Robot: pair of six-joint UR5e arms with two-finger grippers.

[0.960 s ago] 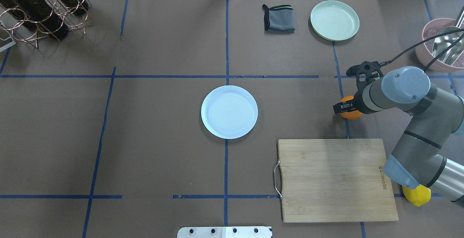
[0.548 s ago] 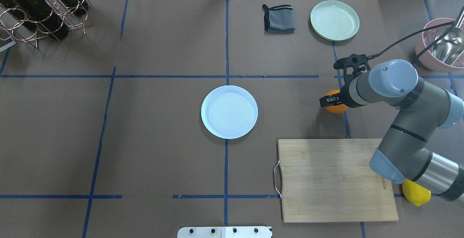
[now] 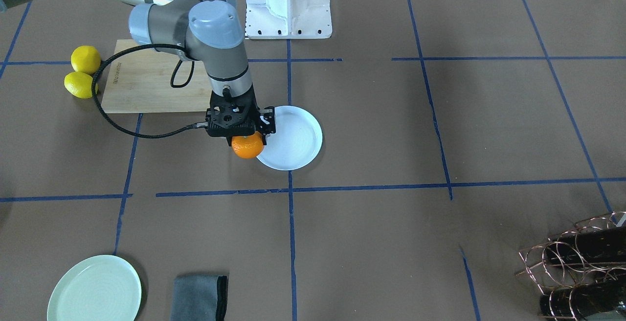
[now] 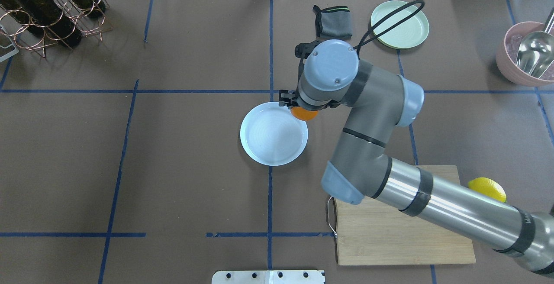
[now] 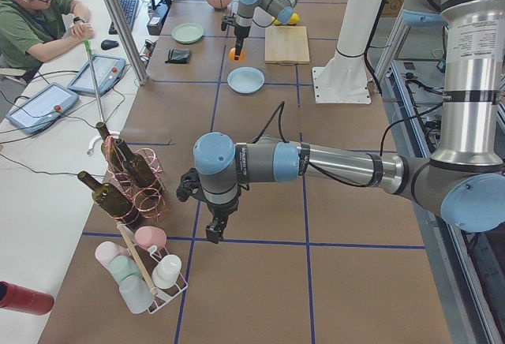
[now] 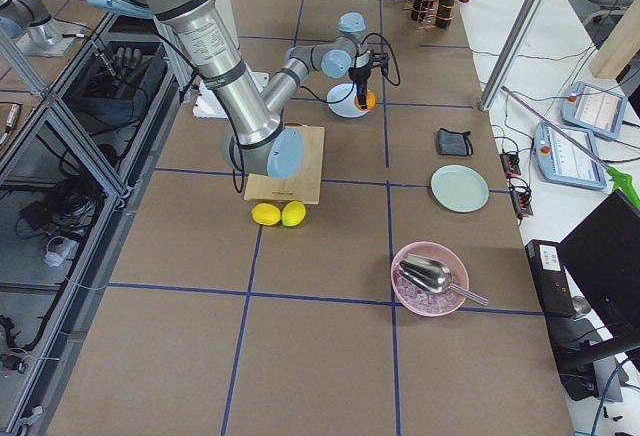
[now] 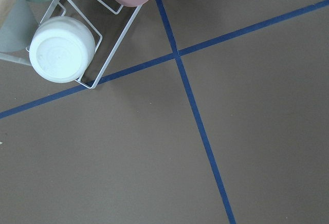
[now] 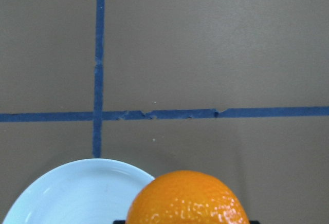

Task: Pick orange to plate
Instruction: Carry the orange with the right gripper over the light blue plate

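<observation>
The orange (image 3: 247,147) hangs above the table, and my right gripper (image 3: 247,139) is shut on it. In the overhead view the orange (image 4: 304,114) sits just past the far right rim of the white plate (image 4: 270,139), mostly hidden under the wrist. The right wrist view shows the orange (image 8: 187,198) at the bottom, with the plate (image 8: 77,196) to its left below. My left gripper (image 5: 213,232) hangs low over bare table near the bottle rack; it is wide open.
A wooden cutting board (image 4: 389,232) lies under the right arm, with two lemons (image 3: 85,59) beside it. A mint-green plate (image 4: 407,33), a grey cloth (image 4: 335,24) and a pink bowl (image 4: 519,69) stand far right. A wine rack (image 4: 43,11) stands far left.
My right gripper has carried the orange leftward, from beside the cutting board's far corner to the plate's rim. The plate has not moved.
</observation>
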